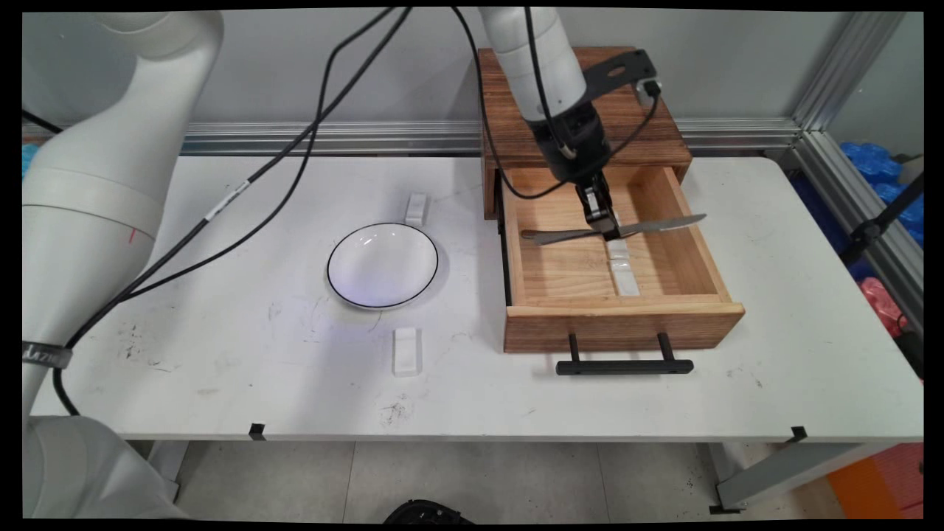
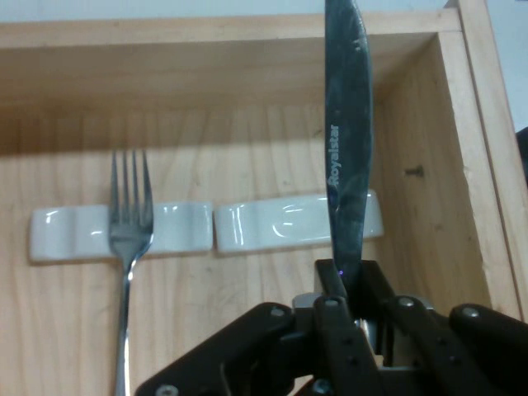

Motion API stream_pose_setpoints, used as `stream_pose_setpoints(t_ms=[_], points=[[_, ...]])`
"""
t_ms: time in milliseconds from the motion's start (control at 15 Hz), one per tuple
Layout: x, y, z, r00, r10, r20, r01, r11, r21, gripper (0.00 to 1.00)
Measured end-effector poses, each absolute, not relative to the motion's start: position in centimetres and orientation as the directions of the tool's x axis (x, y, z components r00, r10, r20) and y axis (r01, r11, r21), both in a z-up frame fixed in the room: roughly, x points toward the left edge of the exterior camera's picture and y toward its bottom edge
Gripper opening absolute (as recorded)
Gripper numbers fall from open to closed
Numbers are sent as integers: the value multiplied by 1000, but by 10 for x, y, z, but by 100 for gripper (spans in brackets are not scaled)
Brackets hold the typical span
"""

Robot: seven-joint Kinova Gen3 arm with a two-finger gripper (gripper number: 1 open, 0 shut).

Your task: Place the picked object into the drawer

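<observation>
Steel knife, main view: the knife (image 1: 649, 225) hangs level above the open wooden drawer (image 1: 623, 321), blade toward 3 o'clock, handle toward 9 o'clock.
Gripper, main view: the black gripper (image 1: 606, 227) is clamped on the knife near its middle, coming down from 12 o'clock.
Drawer contents, main view: white ceramic rests (image 1: 623, 273) lie on the drawer floor at 6 o'clock of the gripper; whether the knife touches them cannot be told.
Table, main view: a white bowl (image 1: 382, 265) with a dark rim sits at 9 o'clock of the drawer on the white table (image 1: 774, 369); one small white rest (image 1: 416, 209) lies at its 12 o'clock, another (image 1: 407, 351) at its 6 o'clock.
Gripper, hand view: the gripper (image 2: 345, 285) pinches the knife (image 2: 346, 148) edge-on, blade running to 12 o'clock.
Fork, hand view: a fork (image 2: 128, 247) lies at 9 o'clock of the knife, its neck across the left of two white rests (image 2: 206, 228).
Handling, judged: the knife looks stiff, thin and slick, light but prone to pivot; a hold near its balance point, as here, seems soundest.
</observation>
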State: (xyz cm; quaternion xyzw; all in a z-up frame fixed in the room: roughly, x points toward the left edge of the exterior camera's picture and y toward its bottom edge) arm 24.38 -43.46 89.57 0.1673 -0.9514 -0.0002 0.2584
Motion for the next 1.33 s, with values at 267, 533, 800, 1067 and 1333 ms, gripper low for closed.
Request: stream_pose_setpoints(t_ms=[267,533,800,1067,1333], points=[[233,-437,882,-817,-327,475,-318,943,101,0],[228,-439,872,-823,-337,458,-324,940,110,0],[226,-443,867,-827,-343,446,-330,938,108,0],[225,-446,864,-829,-347,439,-338,936,103,0],[226,-446,861,-828,-361,430,-351,931,106,0]])
